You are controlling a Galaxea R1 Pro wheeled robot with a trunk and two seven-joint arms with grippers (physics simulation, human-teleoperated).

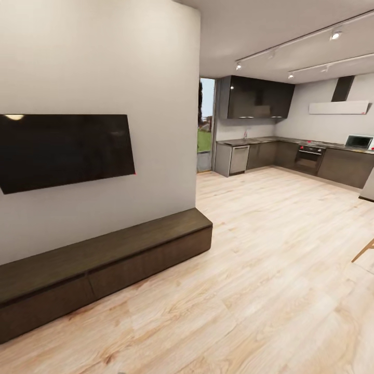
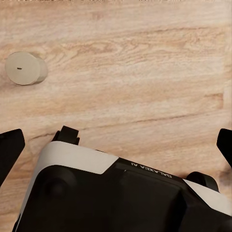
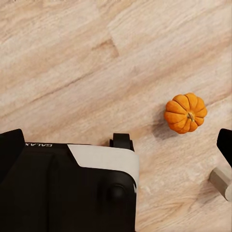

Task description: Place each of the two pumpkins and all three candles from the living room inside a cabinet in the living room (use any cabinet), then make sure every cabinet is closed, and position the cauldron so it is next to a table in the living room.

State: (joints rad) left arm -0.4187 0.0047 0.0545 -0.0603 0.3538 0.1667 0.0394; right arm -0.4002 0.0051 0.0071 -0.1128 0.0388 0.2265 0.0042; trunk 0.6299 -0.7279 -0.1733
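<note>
The long low dark brown cabinet runs along the wall under the TV, its front panels shut. A cream candle stands on the wood floor in the left wrist view, apart from my left gripper, whose fingers are spread wide and hold nothing. An orange ribbed pumpkin sits on the floor in the right wrist view. A pale stub beside it, cut off by the frame edge, looks like another candle. My right gripper is open and empty. The cauldron and the table are out of view.
A black TV hangs on the white wall. A kitchen with dark cupboards and an oven lies at the back right across open wood floor. A wooden leg pokes in at the right edge. My base is below both wrists.
</note>
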